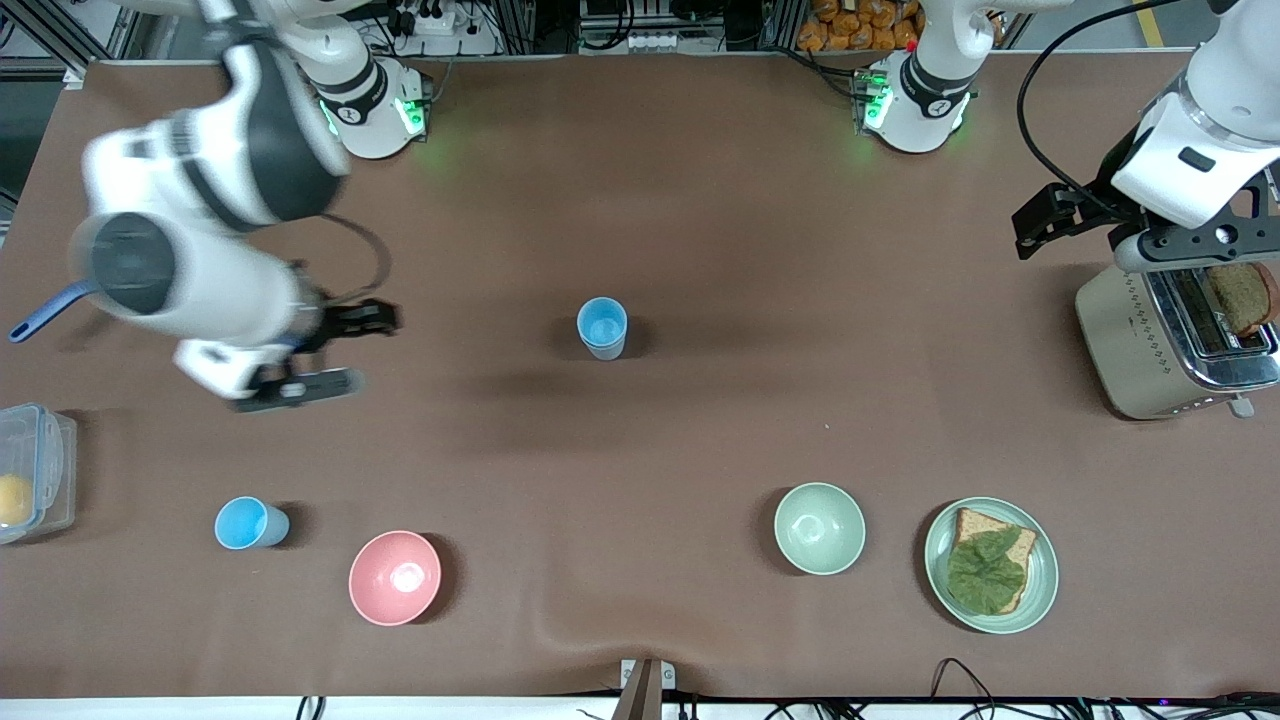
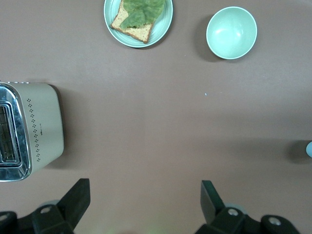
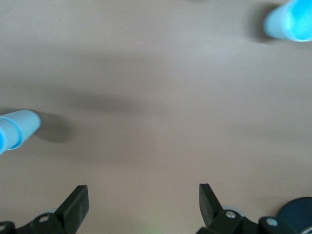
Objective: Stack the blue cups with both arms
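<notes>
Nearest the front camera is the pink bowl [image 1: 394, 577], and it serves as the landmark. One blue cup [image 1: 250, 523] stands upright just beside the pink bowl, toward the right arm's end of the table. A second blue cup [image 1: 602, 327], which looks like two already nested, is set well farther from the camera than the pink bowl, near mid-table. The right gripper [image 1: 322, 350] is held over bare cloth, above and farther back than the single cup, its fingers [image 3: 74, 205] spread wide and empty. The left gripper [image 2: 144, 204] waits open beside the toaster [image 1: 1175, 340]. Judged next: the lone cup should be straddled squarely, gripped low on its wall, then lifted straight so the pink bowl is not brushed.
</notes>
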Controlling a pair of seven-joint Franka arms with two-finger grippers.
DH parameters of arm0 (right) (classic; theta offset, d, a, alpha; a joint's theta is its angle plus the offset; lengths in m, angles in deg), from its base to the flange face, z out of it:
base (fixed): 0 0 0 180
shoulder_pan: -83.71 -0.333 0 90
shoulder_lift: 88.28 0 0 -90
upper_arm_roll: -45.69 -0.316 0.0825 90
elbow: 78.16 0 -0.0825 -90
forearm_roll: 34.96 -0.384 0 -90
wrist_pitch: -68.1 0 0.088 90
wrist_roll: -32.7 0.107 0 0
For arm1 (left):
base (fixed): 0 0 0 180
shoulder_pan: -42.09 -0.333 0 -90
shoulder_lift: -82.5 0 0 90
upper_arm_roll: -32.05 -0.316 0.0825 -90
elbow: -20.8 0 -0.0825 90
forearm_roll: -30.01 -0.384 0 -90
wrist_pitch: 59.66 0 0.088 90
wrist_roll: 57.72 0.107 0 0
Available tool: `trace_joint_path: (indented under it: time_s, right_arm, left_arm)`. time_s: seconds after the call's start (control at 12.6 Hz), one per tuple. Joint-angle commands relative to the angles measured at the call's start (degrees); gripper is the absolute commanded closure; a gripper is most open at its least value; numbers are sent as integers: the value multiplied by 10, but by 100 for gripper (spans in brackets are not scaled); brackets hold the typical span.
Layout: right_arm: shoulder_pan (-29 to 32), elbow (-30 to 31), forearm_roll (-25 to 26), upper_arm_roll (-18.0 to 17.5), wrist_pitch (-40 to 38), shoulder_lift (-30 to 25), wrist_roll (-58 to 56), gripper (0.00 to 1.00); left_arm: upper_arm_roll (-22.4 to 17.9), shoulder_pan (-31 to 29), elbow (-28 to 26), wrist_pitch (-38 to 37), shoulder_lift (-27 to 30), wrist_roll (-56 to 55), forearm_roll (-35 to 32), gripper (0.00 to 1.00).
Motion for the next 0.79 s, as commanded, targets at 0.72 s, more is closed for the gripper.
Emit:
trace_joint_path:
  time_s: [0.72]
  right_arm:
    - [51,65,-5,105,-63,-204,-135,0]
  left_arm:
    - [-1,-29,17,-4,-9,46,15,0]
